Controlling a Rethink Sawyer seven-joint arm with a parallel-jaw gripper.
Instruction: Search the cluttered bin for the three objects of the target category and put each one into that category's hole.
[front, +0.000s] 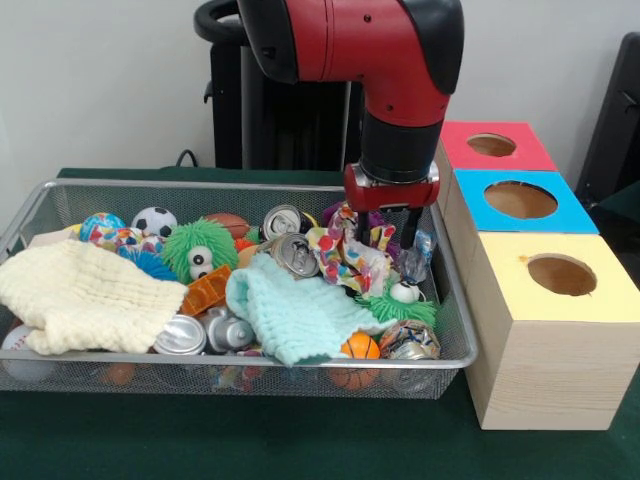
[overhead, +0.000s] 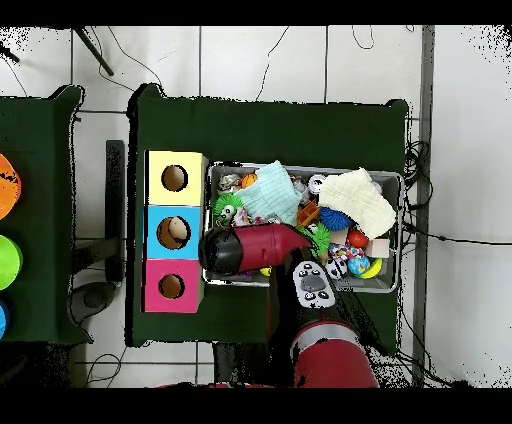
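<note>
Holding 2 cloths, maybe 4 cans, bin (front: 455, 300) sits beside 3 boxes (front: 555, 340).

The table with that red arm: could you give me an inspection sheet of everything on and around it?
Surface: dark green table.
Job's things: wire-mesh bin; red box, blue box and yellow box, each with a round hole on top.
Clutter: yellow cloth, pale green cloth, crushed cans, small balls, a green furry toy.
Gripper: gripper lowered into the bin; open.
Cables: cables on the floor.
Surroundings: tiled floor; second green table.
</note>
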